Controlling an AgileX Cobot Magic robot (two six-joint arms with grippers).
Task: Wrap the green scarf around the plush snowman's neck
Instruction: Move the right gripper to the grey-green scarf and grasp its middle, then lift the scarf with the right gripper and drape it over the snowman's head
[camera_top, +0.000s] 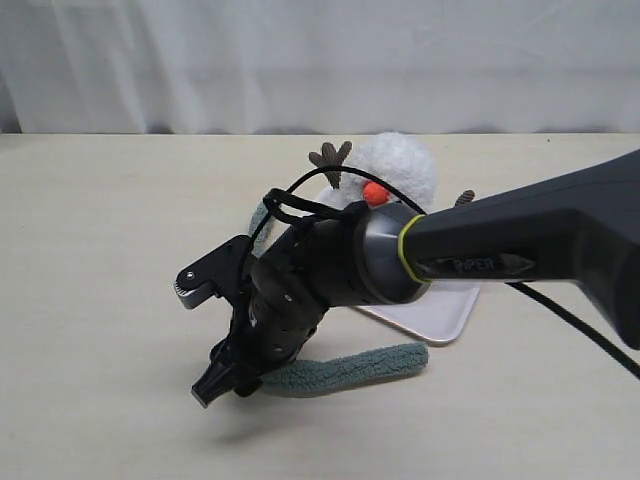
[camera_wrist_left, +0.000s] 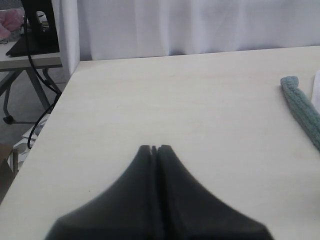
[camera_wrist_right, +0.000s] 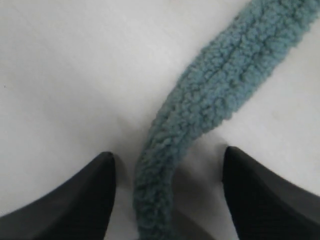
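Observation:
The plush snowman (camera_top: 400, 168), white with an orange nose and brown twig arms, lies on a white tray (camera_top: 445, 318). The green scarf (camera_top: 355, 368) lies on the table in front of the tray. One more stretch of it shows left of the snowman. My right gripper (camera_top: 208, 340) reaches across, low over the scarf's left part. In the right wrist view the scarf (camera_wrist_right: 210, 95) runs between the spread fingers of that gripper (camera_wrist_right: 168, 152), which stands open and clamps nothing. My left gripper (camera_wrist_left: 154, 148) is shut and empty, with a scarf end (camera_wrist_left: 300, 105) off to its side.
The right arm (camera_top: 500, 245) covers the snowman's body and neck in the exterior view. A white curtain hangs behind the pale table (camera_top: 100, 220). In the left wrist view the table's edge (camera_wrist_left: 47, 125) drops to a floor with cables and a stand.

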